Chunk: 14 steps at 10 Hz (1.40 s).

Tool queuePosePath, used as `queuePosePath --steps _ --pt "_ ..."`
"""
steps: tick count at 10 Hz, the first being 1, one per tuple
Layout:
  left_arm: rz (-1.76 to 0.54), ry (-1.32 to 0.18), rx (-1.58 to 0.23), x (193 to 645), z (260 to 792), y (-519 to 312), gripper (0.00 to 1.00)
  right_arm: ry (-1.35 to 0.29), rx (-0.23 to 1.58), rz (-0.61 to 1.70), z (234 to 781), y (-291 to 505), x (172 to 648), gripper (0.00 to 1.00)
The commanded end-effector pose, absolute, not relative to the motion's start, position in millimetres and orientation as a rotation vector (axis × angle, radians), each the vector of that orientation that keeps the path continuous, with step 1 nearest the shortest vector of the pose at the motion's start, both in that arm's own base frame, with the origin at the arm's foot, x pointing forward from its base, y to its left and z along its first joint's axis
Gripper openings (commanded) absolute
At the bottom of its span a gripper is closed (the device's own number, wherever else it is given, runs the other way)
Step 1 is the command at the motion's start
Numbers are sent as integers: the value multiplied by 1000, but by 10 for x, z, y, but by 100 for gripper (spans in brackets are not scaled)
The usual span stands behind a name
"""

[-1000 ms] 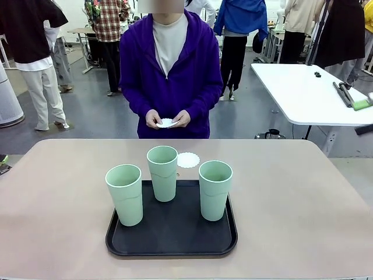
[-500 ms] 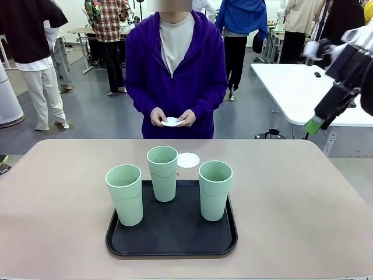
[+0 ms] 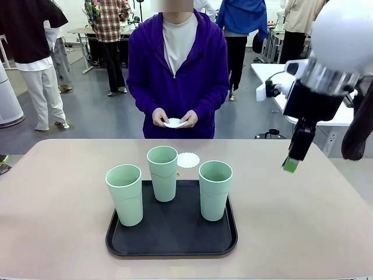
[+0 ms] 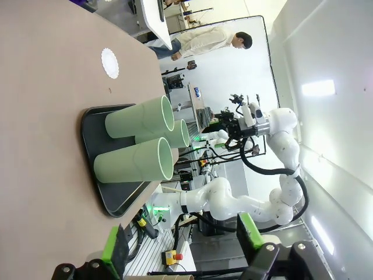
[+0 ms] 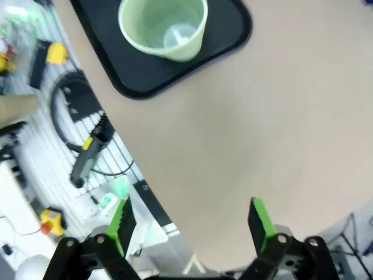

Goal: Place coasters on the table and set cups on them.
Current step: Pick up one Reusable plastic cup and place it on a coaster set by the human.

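- The right gripper (image 3: 291, 162) hangs in the air with its green-padded fingers (image 5: 260, 223) spread apart and nothing between them. The left gripper (image 4: 182, 242) likewise stands wide and empty.
- Three tall pale mint-green matte tumblers stand upright on the flat black rectangular tray (image 3: 172, 252): the left-hand tumbler (image 3: 125, 194), the middle tumbler (image 3: 162, 173) and the right-hand tumbler (image 3: 215, 190). All are well apart from the right fingers, and none is touched.
- In the right wrist view one tumbler (image 5: 164, 26) sits far beyond the fingertips. It is probably the right-hand one, though the angle leaves that unsure.
- One thin white lacy-edged paper doily (image 3: 188, 160) lies flat on the large beige tabletop (image 3: 291, 221), just behind the tray and well apart from both pairs of fingers. A second doily (image 3: 173, 123) is in the person's hands (image 3: 187, 118).
- The step in hand looks like a reach for the right-hand tumbler.
- To do it well, bring one finger to each side of its upper wall and centre them before closing.
- Squeeze gently, lift straight up past the tray rim and keep the tumbler upright.
- Lower its base squarely onto the middle of the doily; light paper could slide or crumple if the base drags.
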<state>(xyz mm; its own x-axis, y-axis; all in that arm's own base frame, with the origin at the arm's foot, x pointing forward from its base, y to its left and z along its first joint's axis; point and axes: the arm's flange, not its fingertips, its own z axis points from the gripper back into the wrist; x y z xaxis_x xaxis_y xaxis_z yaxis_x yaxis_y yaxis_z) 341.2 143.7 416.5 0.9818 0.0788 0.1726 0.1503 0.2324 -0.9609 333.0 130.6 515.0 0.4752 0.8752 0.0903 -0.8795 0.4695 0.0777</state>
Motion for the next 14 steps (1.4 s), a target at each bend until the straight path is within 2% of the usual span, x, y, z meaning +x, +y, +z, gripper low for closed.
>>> queuePosePath --steps 1,4,5,6,9,10,12,14 --pt "-58 -210 -1349 3403 4180 1451 100 -54 98 1075 5331 1313 3314 100" --pt "-58 -210 -1349 3403 4180 1451 100 -47 123 1077 5182 1299 3339 100" --pt "-58 -210 -1349 3403 4180 1451 100 -291 295 1186 5133 1091 3357 100" --pt "-58 -210 -1349 3403 4180 1451 100 -453 448 1247 5011 924 3454 100" --pt "-58 -210 -1349 3403 4180 1451 100 -771 814 1320 4682 369 3598 100" --pt "-58 -210 -1349 3403 4180 1451 100 -838 903 1314 4567 209 3630 100" --pt "-58 -210 -1349 3403 4180 1451 100 -868 1084 1335 4307 54 3640 100" --pt "-58 -210 -1349 3403 4180 1451 100 -905 1079 1290 4071 96 3734 100"
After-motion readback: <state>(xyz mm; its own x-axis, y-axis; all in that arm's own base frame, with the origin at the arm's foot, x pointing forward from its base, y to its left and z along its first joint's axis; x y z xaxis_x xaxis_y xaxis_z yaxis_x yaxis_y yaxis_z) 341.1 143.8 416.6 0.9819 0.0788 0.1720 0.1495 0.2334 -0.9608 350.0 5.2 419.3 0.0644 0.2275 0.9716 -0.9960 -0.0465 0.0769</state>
